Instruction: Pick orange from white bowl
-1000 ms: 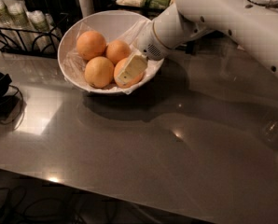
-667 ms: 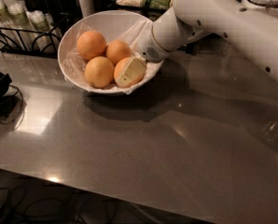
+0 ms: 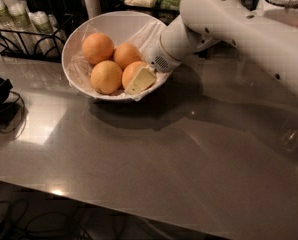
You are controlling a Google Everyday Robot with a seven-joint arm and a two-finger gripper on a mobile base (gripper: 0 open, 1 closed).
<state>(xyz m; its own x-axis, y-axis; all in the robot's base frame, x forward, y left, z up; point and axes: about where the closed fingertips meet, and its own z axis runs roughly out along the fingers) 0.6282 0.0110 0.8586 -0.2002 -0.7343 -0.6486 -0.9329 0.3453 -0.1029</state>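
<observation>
No legible text, label, brand, number or sign can be read on any surface. For reference, the gripper (image 3: 139,81) is inside the white bowl (image 3: 124,26), against the orange (image 3: 130,70) nearest it. The cups (image 3: 16,15) behind and left of the gripper and the jar (image 3: 286,1) behind and right of it show no readable markings.
</observation>
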